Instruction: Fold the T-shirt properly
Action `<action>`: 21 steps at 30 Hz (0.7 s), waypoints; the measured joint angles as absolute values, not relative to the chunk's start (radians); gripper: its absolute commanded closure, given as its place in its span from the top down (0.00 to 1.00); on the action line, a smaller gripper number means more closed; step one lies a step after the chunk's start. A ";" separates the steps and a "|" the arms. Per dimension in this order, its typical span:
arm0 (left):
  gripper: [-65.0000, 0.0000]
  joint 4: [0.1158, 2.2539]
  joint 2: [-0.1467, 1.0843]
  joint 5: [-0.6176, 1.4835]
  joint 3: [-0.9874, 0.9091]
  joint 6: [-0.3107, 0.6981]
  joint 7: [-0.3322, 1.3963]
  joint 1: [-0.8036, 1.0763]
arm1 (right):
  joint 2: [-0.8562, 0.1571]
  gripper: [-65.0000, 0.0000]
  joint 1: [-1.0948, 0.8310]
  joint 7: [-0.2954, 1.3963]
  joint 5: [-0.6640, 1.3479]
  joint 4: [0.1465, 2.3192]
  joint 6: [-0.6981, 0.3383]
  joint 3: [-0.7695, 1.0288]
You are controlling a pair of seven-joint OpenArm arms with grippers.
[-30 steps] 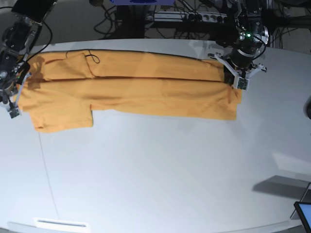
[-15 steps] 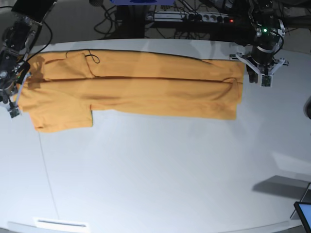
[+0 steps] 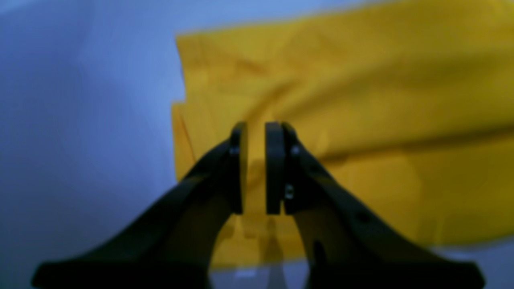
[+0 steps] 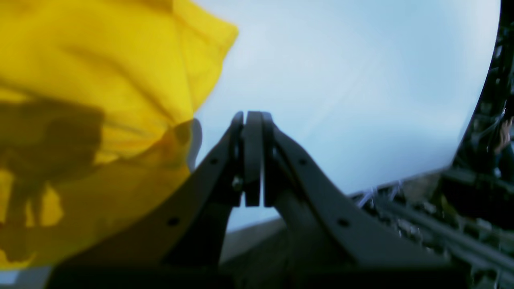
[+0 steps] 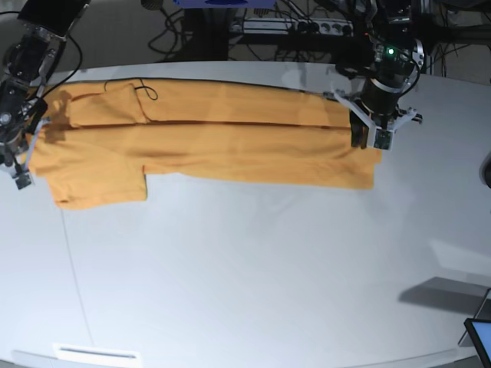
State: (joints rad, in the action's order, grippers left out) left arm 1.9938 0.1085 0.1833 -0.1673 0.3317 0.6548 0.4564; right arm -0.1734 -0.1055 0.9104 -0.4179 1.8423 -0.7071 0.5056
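Base view: the T-shirt (image 5: 207,142) lies flat on the white table (image 5: 253,276), folded lengthwise into a long band along the table's far half, one short sleeve sticking out toward the near side at the collar end. The left tool (image 5: 371,132) hangs over the shirt's hem end, above the cloth. Left wrist view (blurred) shows its two fingers (image 3: 237,168) parted by a narrow gap, with nothing between them; the orange-yellow cloth (image 3: 361,120) shows below and beyond the tips. The right tool (image 5: 17,153) sits at the shirt's collar end, at the cloth's edge. Right wrist view shows that tool (image 4: 253,160) clenched, pads pressed together on nothing, with the shirt (image 4: 100,100) bunched just beside it and bare table (image 4: 341,80) past the tips. Cables and a power strip (image 5: 295,27) lie behind the table's far edge.
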 measured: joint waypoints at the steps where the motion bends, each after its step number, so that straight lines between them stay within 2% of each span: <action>1: 0.11 1.994 0.110 0.184 -0.168 0.333 0.656 0.453 | -0.173 0.00 -0.105 0.898 -0.418 1.842 -0.707 0.505; 9: 0.11 1.993 0.111 0.180 -0.168 0.332 0.662 0.406 | -0.171 0.02 -0.024 0.888 -0.387 1.841 -0.707 0.506; 11: 0.11 1.993 0.111 0.180 -0.168 0.332 0.663 0.405 | -0.176 0.11 -0.007 0.921 -0.315 1.839 -0.706 0.503; 13: 0.11 1.992 0.111 0.180 -0.168 0.332 0.663 0.406 | -0.180 0.28 0.019 1.012 -0.297 1.805 -0.707 0.500; 14: 0.11 1.992 0.111 0.180 -0.169 0.332 0.663 0.407 | -0.186 0.34 0.031 1.032 -0.298 1.788 -0.707 0.500; 16: 0.11 1.992 0.110 0.181 -0.178 0.333 0.662 0.407 | -0.196 0.44 0.056 1.022 -0.301 1.769 -0.707 0.503; 19: 0.11 1.991 0.108 0.183 -0.230 0.337 0.663 0.406 | -0.193 0.53 0.066 1.015 -0.294 1.758 -0.706 0.498; 21: 0.12 1.991 0.111 0.180 -0.265 0.328 0.663 0.406 | -0.193 0.54 0.068 1.031 -0.303 1.750 -0.706 0.459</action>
State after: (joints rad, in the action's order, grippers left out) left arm 1.9915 0.1112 0.1799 -0.2649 0.3283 0.6628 0.4065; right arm -0.1932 0.0677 1.0309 -0.3031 1.7500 -0.7063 0.4587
